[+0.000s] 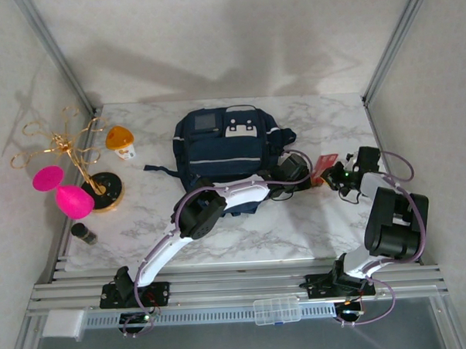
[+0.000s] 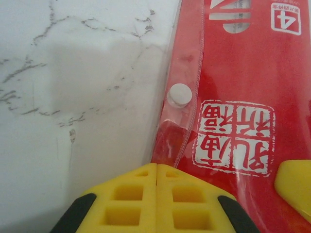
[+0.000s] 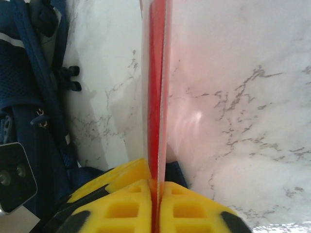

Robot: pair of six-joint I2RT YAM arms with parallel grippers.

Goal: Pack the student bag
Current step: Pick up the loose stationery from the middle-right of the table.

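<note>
Lying beside left tool [image 2: 156,169]: student bag [image 1: 216,148]

The left arm [image 1: 163,251] and right arm [image 1: 390,222] are showing white shells, black joints, purple cables [image 1: 176,214] and yellow fingers [image 2: 121,204] with square pockets.

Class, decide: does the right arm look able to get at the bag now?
Probably yes: the bag lies close beside the right pincer, the left pincer between, though the right one is shut on the red pouch.

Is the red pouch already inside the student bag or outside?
Outside: the red pouch is right of the student bag, pinched between the right fingers.
</note>
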